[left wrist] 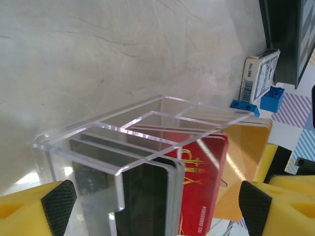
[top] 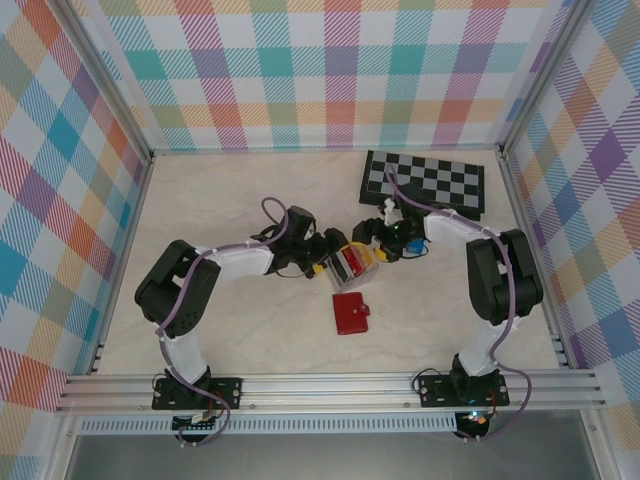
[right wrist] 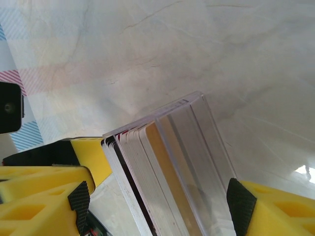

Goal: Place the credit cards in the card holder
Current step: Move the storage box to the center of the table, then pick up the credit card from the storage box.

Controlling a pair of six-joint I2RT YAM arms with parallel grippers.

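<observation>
The credit cards (top: pixel 352 262) are seen at the middle of the top view, standing on edge in the slots of a clear plastic rack (top: pixel 345 275) on the pale marbled tabletop (top: pixel 230 190). In the left wrist view a grey-and-black card, a glossy red card (left wrist: pixel 202 182) with gold letters and an orange-yellow card (left wrist: pixel 246 152) are counted in the rack (left wrist: pixel 113 142), side by side. In the right wrist view the cards (right wrist: pixel 147 162) are seen from their thin edges, packed closely. The card holder (top: pixel 351 313), a small red wallet, is laid flat and folded shut just below the rack in the top view, apart from both arms. The left pincer (left wrist: pixel 156 206) is spread wide with the rack between its yellow fingers; a narrow gap is seen at the pad on the lower right of that frame. The right pincer (right wrist: pixel 160 204) is also spread open around the rack, with a gap at its pad on the lower left. A chessboard (top: pixel 425 182) is placed at the upper right of the top view.
</observation>
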